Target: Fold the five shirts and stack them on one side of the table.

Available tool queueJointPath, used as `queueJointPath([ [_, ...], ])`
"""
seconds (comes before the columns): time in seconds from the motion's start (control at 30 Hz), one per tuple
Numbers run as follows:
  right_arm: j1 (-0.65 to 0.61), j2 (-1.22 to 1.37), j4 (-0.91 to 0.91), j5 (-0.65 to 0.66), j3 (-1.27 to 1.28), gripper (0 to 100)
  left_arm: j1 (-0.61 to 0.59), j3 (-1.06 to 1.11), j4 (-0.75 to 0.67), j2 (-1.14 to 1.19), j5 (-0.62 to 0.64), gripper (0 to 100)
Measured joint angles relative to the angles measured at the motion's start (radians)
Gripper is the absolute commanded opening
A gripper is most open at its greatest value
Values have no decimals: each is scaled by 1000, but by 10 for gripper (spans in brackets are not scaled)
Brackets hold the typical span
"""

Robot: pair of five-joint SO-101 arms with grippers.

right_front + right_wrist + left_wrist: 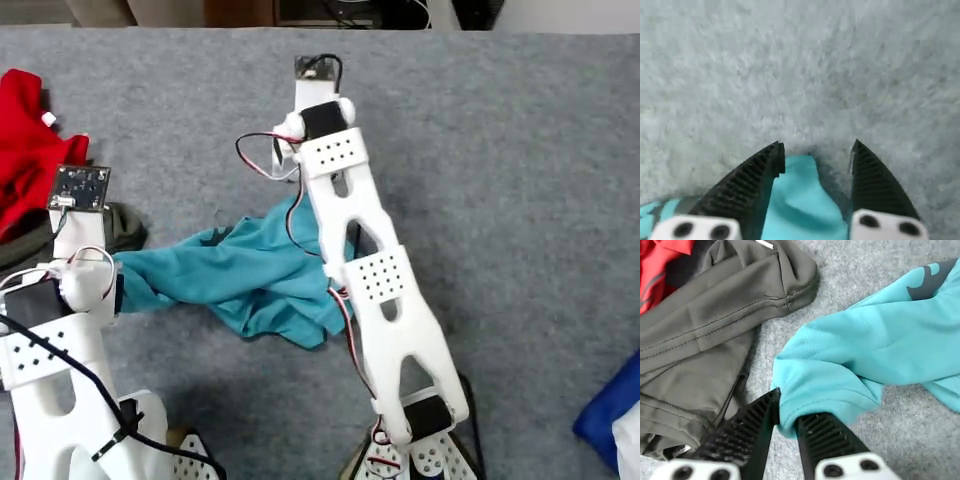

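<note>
A teal shirt [250,275] lies crumpled on the grey carpeted table [500,150] between my two arms. In the left wrist view my left gripper [786,412] is shut on a hemmed corner of the teal shirt [865,355], right beside an olive shirt [705,325]. In the right wrist view my right gripper [817,152] stands open just above the carpet, and a tip of the teal shirt [800,200] sits between its fingers, close to one of them. In the high view both arms cover their own fingers.
A red shirt [25,140] and the olive shirt [125,228] are heaped at the left edge. A blue shirt [610,410] with something white under it lies at the near right corner. Bare carpet spreads over the far side and the right.
</note>
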Motion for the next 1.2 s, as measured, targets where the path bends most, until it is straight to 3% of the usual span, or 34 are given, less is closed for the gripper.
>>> queueJointPath([
  [0.37, 3, 0, 0, 0, 137, 206, 0, 0, -6, 0, 0, 21],
  [0.57, -9, 0, 0, 15, 137, 0, 0, 0, -6, 0, 0, 21],
  [0.9, 3, -29, 0, 9, 129, 5, 0, 0, -6, 0, 0, 21],
  [1.2, 34, -288, 0, -23, 115, 5, 0, 0, -6, 0, 0, 21],
])
